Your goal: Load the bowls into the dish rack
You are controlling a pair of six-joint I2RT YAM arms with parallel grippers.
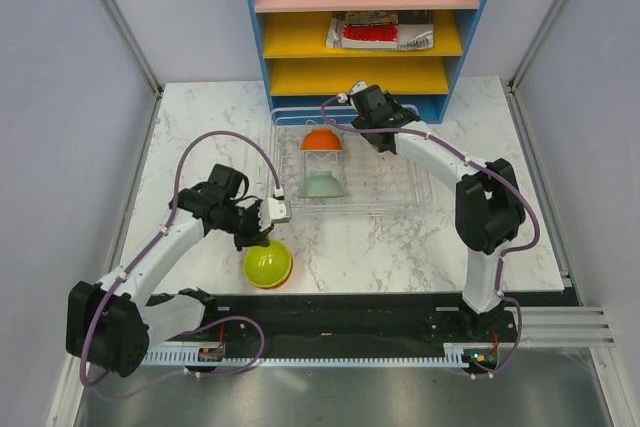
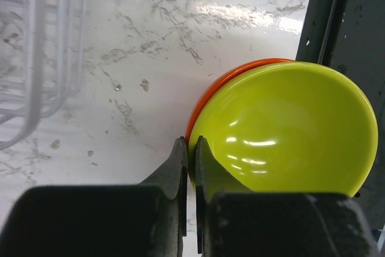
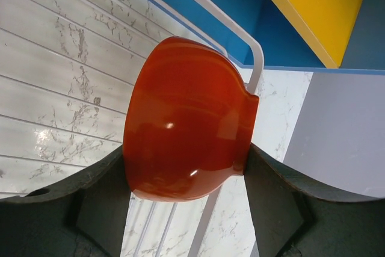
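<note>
Clenching the rim of the lime green bowl (image 1: 268,264), the left pincer (image 1: 262,238) sits in the lower left of the top view, close to the near edge of the table (image 1: 400,237). In the left wrist view its fingers are pressed almost together at the bottom centre, one outside the rim and one just inside. The bowl there fills the right half of the frame, open side up. It is nested in a lower orange bowl (image 2: 221,82), which shows only as a thin crescent along its upper left edge.

Farther back, at the centre of the top view, stands the dish rack (image 1: 400,182). A pale mint bowl (image 1: 322,185) sits in its left part, towards the front. Just behind it, an orange-red bowl (image 1: 321,138) is inside the rack at the back left. The right pincer (image 1: 343,127) grasps another orange-red bowl near the rack's back right corner. In the right wrist view both fingers press the bowl's sides, and a white rack wire passes behind it.

Beyond the rack, at the top of the frame, stands the blue shelf unit (image 1: 252,37).
</note>
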